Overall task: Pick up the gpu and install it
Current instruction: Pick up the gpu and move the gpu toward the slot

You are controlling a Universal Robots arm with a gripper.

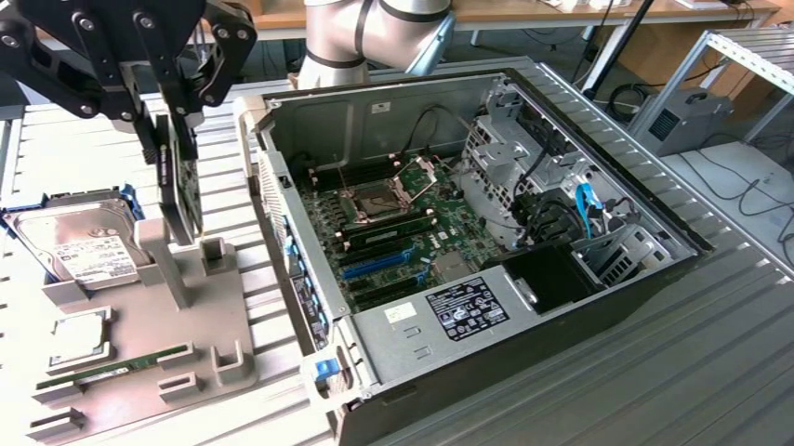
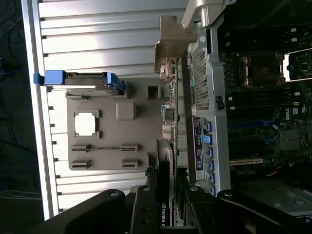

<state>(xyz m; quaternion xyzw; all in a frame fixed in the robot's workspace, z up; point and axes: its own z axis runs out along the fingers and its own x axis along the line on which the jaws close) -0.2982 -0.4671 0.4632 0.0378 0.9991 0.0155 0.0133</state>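
I have the gpu (image 1: 178,190), a thin black card seen edge-on, pinched upright in the end effector (image 1: 171,116) over the grey moulded fixture (image 1: 218,321). That fixture holds 1 hard drive (image 1: 77,246), 1 CPU (image 1: 77,336) and 1 green memory stick (image 1: 118,367). The open PC case (image 1: 410,111) sits just beside it on the ribbed metal desk (image 1: 694,372).

Read the exterior view as your clock face. The ribbed metal table (image 1: 694,372) carries two items directly: a grey fixture tray (image 1: 137,398) at 8 o'clock, and an open computer case (image 1: 360,121) on its side, from centre toward 4 o'clock, just beside the tray.
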